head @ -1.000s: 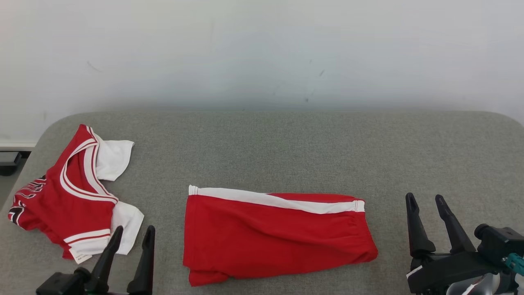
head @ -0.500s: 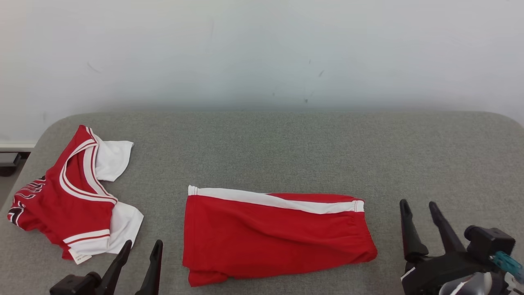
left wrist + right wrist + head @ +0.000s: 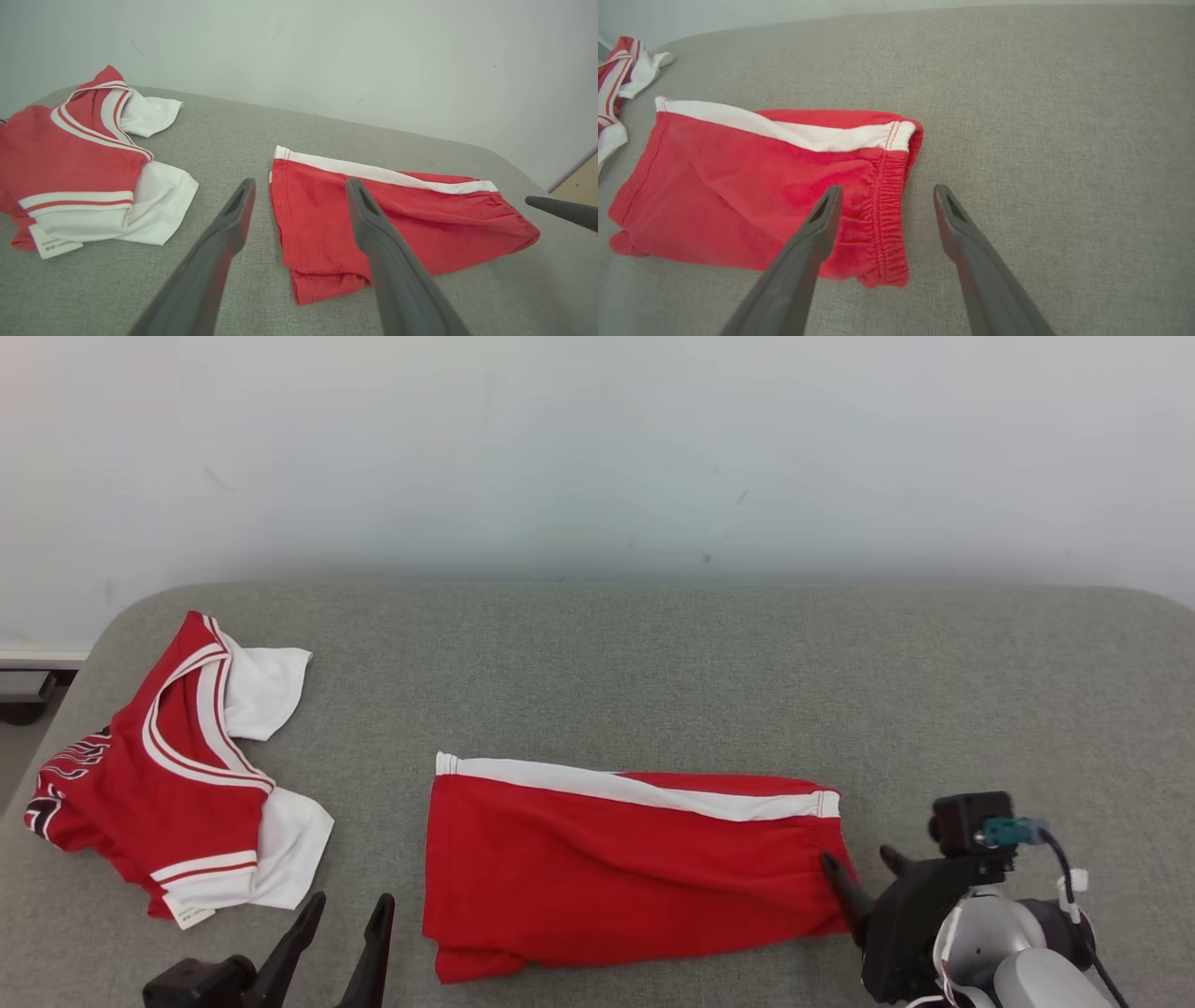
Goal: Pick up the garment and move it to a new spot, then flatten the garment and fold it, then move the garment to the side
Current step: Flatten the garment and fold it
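Red fabric shorts with white stripe (image 3: 625, 868) look folded, so likely the move-aside step. Both sets of fingers splayed, empty: right gripper (image 3: 857, 857) at waistband (image 3: 882, 210), left gripper (image 3: 350, 898) by hem (image 3: 280, 210). Next: clamp the waistband end with the right gripper.

Head view looks down; both low wrist views share the red shorts (image 3: 635, 877)
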{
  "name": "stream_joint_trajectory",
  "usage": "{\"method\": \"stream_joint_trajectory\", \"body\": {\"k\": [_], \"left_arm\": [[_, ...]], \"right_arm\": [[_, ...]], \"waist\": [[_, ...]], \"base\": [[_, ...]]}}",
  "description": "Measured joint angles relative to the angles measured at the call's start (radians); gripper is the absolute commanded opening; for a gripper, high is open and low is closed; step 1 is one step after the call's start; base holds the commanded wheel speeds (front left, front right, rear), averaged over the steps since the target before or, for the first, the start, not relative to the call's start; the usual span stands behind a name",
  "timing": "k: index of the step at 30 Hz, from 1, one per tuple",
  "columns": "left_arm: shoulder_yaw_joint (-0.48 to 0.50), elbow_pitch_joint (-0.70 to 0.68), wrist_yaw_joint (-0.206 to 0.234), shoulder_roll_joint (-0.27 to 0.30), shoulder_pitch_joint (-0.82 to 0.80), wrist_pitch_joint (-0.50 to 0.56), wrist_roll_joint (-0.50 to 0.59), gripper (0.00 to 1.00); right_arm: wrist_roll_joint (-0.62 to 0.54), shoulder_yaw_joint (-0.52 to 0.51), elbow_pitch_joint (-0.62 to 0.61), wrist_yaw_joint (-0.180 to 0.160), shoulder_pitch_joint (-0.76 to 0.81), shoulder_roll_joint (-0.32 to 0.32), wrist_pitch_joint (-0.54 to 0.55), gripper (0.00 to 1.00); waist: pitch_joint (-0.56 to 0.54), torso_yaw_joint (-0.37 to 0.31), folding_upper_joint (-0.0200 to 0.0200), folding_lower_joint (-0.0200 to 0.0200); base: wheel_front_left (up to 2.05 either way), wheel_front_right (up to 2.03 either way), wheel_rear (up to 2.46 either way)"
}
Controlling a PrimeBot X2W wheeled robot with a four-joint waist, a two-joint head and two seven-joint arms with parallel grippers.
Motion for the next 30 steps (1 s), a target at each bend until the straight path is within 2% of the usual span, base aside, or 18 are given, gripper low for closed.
{"method": "stream_joint_trajectory", "body": {"k": [4, 13, 30], "left_arm": [[-0.006, 0.011, -0.009, 0.000, -0.003, 0.009, -0.004, 1.00], [-0.004, 0.018, -0.010, 0.004, -0.003, 0.015, -0.007, 1.00], [-0.019, 0.029, -0.037, -0.001, -0.027, 0.026, -0.012, 1.00]], "right_arm": [[-0.003, 0.015, 0.049, -0.009, -0.034, -0.020, 0.145, 1.00], [0.003, 0.000, 0.112, -0.017, -0.082, -0.001, 0.297, 1.00], [0.016, -0.094, 0.218, -0.018, -0.162, 0.050, 0.433, 1.00]], "waist": [[-0.003, 0.008, 0.0000, 0.0000], [-0.006, 0.014, 0.0000, 0.0000], [0.040, 0.063, 0.0001, 0.0001]], "base": [[0.00, 0.00, 0.00], [0.00, 0.00, 0.00], [0.00, 0.00, 0.00]]}}
